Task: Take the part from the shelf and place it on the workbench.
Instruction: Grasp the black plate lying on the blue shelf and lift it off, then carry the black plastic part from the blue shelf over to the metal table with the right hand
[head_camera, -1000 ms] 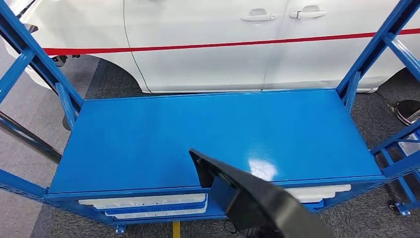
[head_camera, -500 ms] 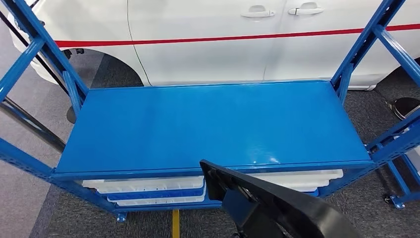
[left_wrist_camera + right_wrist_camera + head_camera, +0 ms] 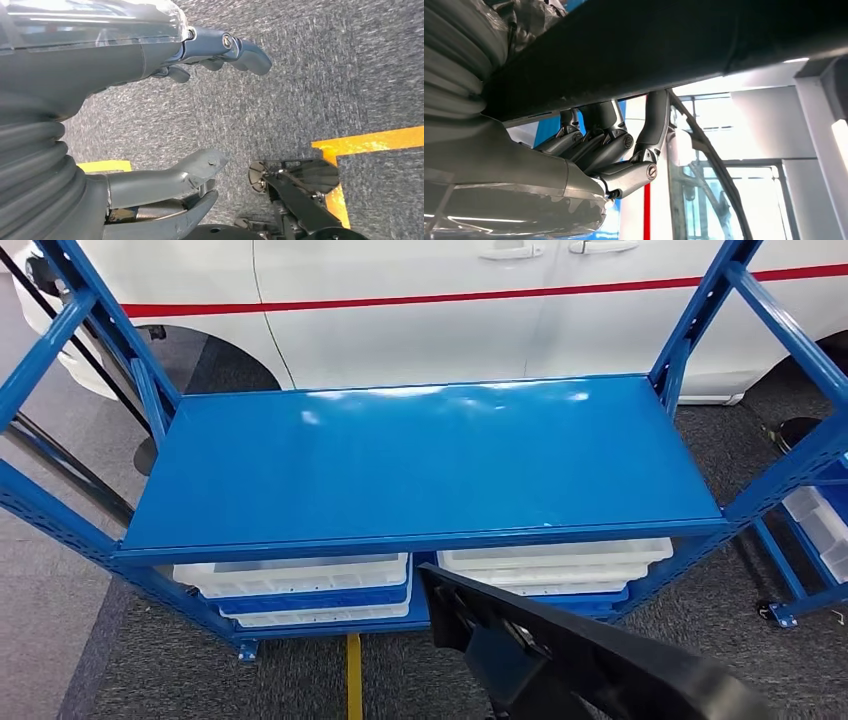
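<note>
I'm looking down at the part [image 3: 590,660], a long black plastic panel with a matte face and ribbed moulding near its pointed end, slanting up from the lower right of the head view. Its tip is hanging just in front of the blue rack's front edge, over the lower tier, not touching the workbench top [image 3: 420,460].

In the right wrist view, the right hand [image 3: 614,150] is gripping the part [image 3: 664,45], fingers curled up against its dark underside, the panel running across above the hand. The left hand [image 3: 200,115] is holding nothing, fingers and thumb spread apart above grey carpet [image 3: 310,75] with yellow floor tape [image 3: 370,142].

The blue top is lying bare and glossy, bounded by slanted blue uprights [image 3: 700,320] at its corners. White trays [image 3: 300,575] are sitting on the tier below. A white car [image 3: 420,310] with a red stripe is standing just behind the rack.
</note>
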You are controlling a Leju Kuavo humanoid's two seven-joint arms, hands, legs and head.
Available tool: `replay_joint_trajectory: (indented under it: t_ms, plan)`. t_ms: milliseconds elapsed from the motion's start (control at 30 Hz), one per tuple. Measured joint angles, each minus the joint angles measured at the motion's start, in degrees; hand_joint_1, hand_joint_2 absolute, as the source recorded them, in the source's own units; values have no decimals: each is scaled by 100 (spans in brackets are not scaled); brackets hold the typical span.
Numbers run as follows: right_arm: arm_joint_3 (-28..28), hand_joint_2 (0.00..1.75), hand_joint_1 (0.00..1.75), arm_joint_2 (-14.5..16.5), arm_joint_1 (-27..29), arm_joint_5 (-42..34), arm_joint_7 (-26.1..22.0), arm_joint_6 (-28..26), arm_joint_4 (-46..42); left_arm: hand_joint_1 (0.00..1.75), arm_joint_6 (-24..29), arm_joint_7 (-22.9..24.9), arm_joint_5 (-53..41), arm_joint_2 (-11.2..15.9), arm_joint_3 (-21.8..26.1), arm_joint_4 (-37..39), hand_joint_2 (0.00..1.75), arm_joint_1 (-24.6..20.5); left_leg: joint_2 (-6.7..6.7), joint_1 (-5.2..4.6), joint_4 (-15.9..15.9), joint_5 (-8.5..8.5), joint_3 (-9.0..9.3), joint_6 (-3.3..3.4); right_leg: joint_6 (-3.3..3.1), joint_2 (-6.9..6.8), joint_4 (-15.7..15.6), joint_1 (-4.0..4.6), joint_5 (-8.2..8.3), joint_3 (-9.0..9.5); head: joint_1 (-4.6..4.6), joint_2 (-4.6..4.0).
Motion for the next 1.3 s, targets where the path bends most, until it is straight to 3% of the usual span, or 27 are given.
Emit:
replay_joint_trajectory:
  t_ms: [67,133,200,233,267,300,367,400,433,500,567,600,633,700,733,767,800,867,900,967,1000,1067,1100,1167,1233,1267,1300]
  plan:
    - [-2,175,175,-4,5,-63,4,78,-4,0,-14,17,-13,8,7,0,175,18,-6,23,55,-57,-39,-80,-118,-24,4,-4,81,-83,0,0]
    - [-3,175,175,-7,2,-155,10,172,-4,0,-32,34,-29,15,14,0,175,29,-13,47,406,-494,-167,-133,-224,-36,-10,-14,199,-209,-1,0]
    - [-4,175,175,-9,-4,-235,11,246,-2,0,-53,49,-32,16,22,0,175,31,-14,50,1095,-1043,-348,-160,-265,-15,0,9,329,-375,0,0]
    - [-5,175,175,-10,-9,-267,11,275,3,0,-61,54,-31,16,31,0,175,31,-15,48,1413,-1167,-396,-161,-268,4,11,25,397,-470,0,0]
    - [-5,175,175,-10,-20,-292,11,299,11,0,-68,56,-28,19,42,0,175,30,-16,44,1590,-1143,-370,-148,-266,32,30,42,462,-567,0,0]
    - [-6,175,175,-10,-38,-311,11,315,24,0,-70,56,-24,22,56,0,175,28,-25,35,1577,-1004,-251,-120,-263,70,52,58,525,-668,-1,0]
    - [-5,175,175,-8,-91,-329,13,332,63,0,-74,49,-15,44,86,-3,175,27,-167,2,966,-682,271,-6,-252,168,95,78,645,-839,2,0]
    - [-4,175,175,-7,-129,-332,15,334,86,0,-77,44,-12,55,98,-5,175,30,-286,-19,504,-639,589,59,-239,223,111,90,704,-903,1,0]
    - [0,175,175,-2,-173,-332,17,334,114,0,-80,38,-11,67,109,-7,175,32,-393,-36,96,-669,849,96,-219,275,118,93,767,-951,2,0]
    - [8,175,175,8,-258,-332,23,333,171,0,-86,30,-11,75,125,-9,175,28,-444,-69,-329,-752,1073,114,-153,379,96,82,898,-1011,-1,0]
    - [12,175,175,14,-299,-332,25,332,230,0,-87,29,-14,74,137,-8,175,9,-317,-55,-416,-651,1028,134,-73,415,82,78,947,-1059,1,0]
    - [12,175,175,14,-311,-332,26,330,257,0,-88,29,-17,72,140,-7,175,2,-244,-43,-448,-577,984,165,-45,355,151,81,834,-1097,4,0]
    - [12,175,175,13,-325,-332,27,327,282,0,-89,29,-22,69,142,-7,175,4,-161,-28,-472,-501,921,194,-20,258,324,81,607,-1159,5,0]
    - [11,175,175,12,-352,-333,30,310,324,0,-89,30,-33,68,143,-7,175,23,-1,-34,-446,-387,756,227,30,79,976,46,15,-1327,6,0]
    - [11,175,175,10,-358,-333,31,293,342,0,-89,30,-38,68,143,-7,175,33,84,-34,-416,-335,665,224,68,44,1344,22,-160,-1395,5,0]
    - [11,175,175,8,-356,-337,31,275,356,0,-89,25,-45,68,143,-7,175,37,166,-31,-377,-288,567,216,105,28,1616,-3,-182,-1412,5,0]
    - [10,175,175,4,-349,-342,31,258,366,0,-89,15,-55,65,143,-7,175,36,245,-25,-330,-249,468,200,139,11,1723,-28,-71,-1352,5,0]
    - [6,175,175,-4,-307,-363,30,239,348,0,-86,-26,-94,56,143,-7,175,29,383,-8,-204,-198,280,155,196,-103,1339,-77,251,-927,5,0]
    - [-1,175,175,-9,-272,-380,28,237,312,0,-81,-48,-120,52,143,-7,175,28,434,-8,-129,-187,200,128,216,-234,938,-81,275,-622,5,0]
    - [-27,175,175,-18,-182,-420,23,245,199,0,-66,-78,-161,48,142,-8,175,20,524,-20,-10,-167,114,65,142,-442,270,-48,117,-187,1,0]
    - [-44,175,175,-24,-140,-434,21,252,139,0,-60,-88,-173,46,142,-9,175,15,572,-22,12,-147,100,24,76,-469,117,-18,37,-125,-2,1]
    - [-72,175,175,-38,-58,-443,19,262,49,0,-56,-102,-183,45,141,-9,175,1,651,1,18,-102,91,-74,-83,-377,66,5,85,-202,-1,1]
    - [-79,175,175,-45,-26,-444,19,263,14,0,-56,-108,-188,45,141,-9,175,2,578,20,61,-177,60,-123,-153,-321,57,8,147,-265,-2,1]
    - [-85,175,175,-53,12,-444,22,292,-39,0,-55,-115,-204,43,141,-9,175,20,268,44,449,-652,-71,-182,-262,-194,41,8,299,-429,-3,0]
    - [-101,175,175,-56,41,-436,24,367,-79,0,-50,-116,-217,42,143,-9,175,41,34,39,1133,-1198,-219,-181,-310,-44,50,40,435,-601,-5,0]
    - [-116,175,175,-57,67,-431,24,411,-94,0,-46,-115,-220,43,145,-9,175,45,1,31,1404,-1300,-245,-163,-321,29,58,62,493,-677,-4,0]
    - [-136,175,175,-60,102,-428,25,442,-111,0,-42,-111,-220,45,148,-9,175,43,-14,18,1517,-1276,-198,-132,-327,104,69,85,548,-749,-5,0]
